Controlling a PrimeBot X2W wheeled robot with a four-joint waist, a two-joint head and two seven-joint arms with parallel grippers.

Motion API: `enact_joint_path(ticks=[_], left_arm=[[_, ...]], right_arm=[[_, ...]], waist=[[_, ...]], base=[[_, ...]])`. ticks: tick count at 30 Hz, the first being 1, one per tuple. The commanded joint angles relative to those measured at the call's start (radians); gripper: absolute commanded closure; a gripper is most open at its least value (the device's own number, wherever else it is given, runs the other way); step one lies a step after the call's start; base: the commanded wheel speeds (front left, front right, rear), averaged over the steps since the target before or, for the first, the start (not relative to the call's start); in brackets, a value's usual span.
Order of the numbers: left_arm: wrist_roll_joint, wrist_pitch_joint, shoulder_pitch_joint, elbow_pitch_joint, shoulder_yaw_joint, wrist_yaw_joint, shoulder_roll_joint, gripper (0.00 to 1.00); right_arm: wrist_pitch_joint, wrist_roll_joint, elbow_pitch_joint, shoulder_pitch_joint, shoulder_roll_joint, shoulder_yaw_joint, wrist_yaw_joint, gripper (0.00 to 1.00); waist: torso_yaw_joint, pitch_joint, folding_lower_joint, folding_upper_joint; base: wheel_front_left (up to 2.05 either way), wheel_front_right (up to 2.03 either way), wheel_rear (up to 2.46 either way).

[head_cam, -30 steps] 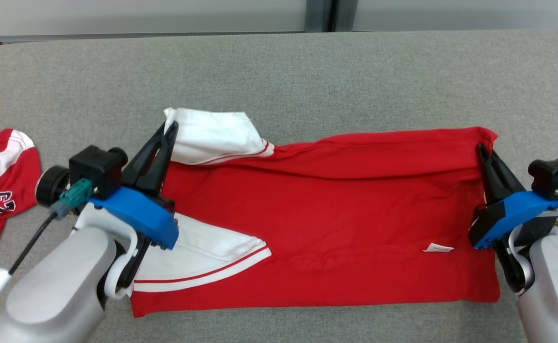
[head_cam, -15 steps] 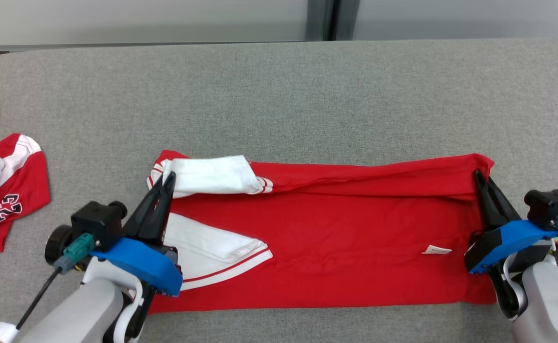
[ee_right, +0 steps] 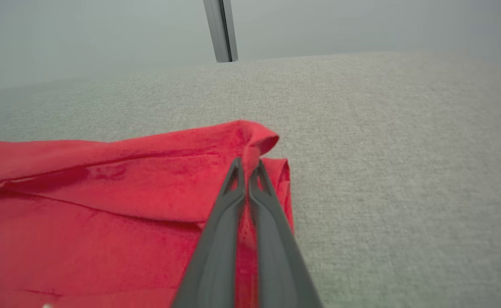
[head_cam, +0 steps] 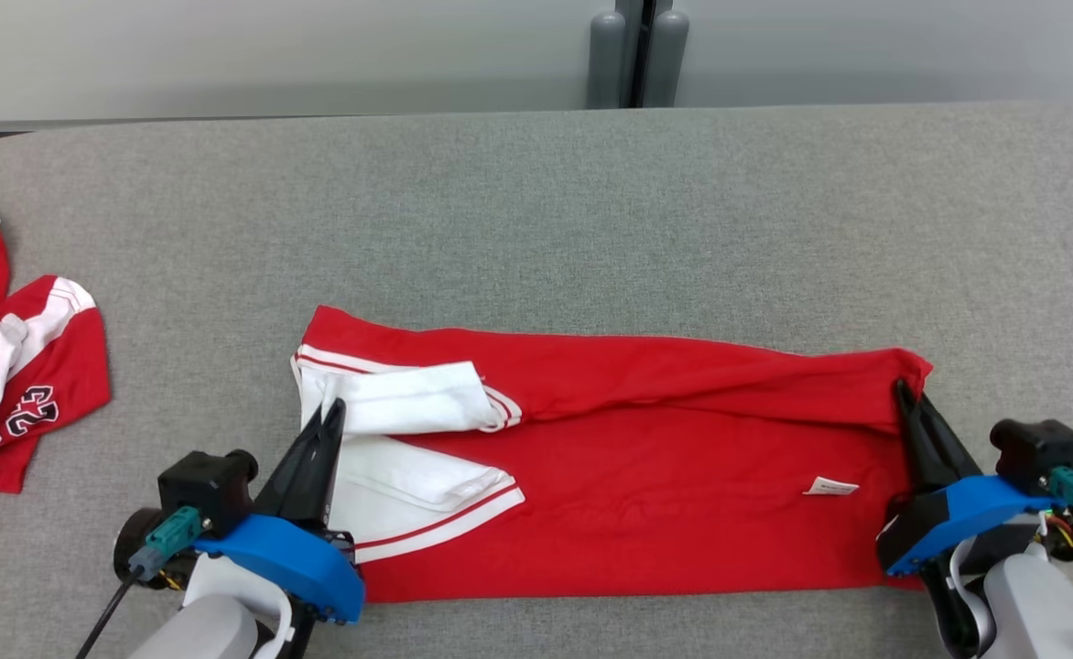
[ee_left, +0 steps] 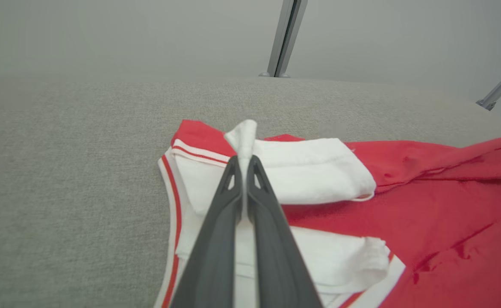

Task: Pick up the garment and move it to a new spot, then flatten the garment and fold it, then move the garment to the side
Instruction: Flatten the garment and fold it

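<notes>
Left hand [head_cam: 333, 409]: pinched shut on a white sleeve fold of the shirt [head_cam: 665, 485], with cloth poking past its tips.
Right hand [head_cam: 901, 389]: closed on the shirt's red corner.
Shirt: on the table [head_cam: 536, 201], stretched between both hands, far edge doubled over toward them.
White tag [head_cam: 831, 487]: on the red cloth, near the right hand.
Other red garment [head_cam: 15, 384]: well outside the left hand, apart from the shirt.

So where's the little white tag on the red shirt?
In the head view the white tag lies on the red garment near its right end, just left of the right gripper.
</notes>
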Motion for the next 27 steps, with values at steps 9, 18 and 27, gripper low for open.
enact_joint_path(ticks=[9, 18, 27], left_arm=[[0.055, -0.005, 0.068, 0.022, 0.090, 0.005, -0.035, 0.00], [0.208, -0.006, 0.166, -0.045, 0.305, 0.009, -0.116, 0.00], [0.425, -0.006, 0.263, -0.137, 0.537, -0.041, -0.238, 0.00]], right_arm=[[-0.011, 0.027, -0.029, 0.048, 0.003, 0.000, 0.000, 0.00], [-0.012, 0.024, -0.142, 0.093, -0.002, -0.050, 0.000, 0.00], [-0.012, 0.035, -0.175, 0.063, -0.007, -0.099, 0.000, 0.00]], waist=[[0.003, -0.027, 0.0000, 0.0000], [0.003, -0.047, 0.0000, 0.0000], [0.015, -0.044, 0.0000, 0.0000]], base=[[0.00, 0.00, 0.00], [0.00, 0.00, 0.00], [0.00, 0.00, 0.00]])
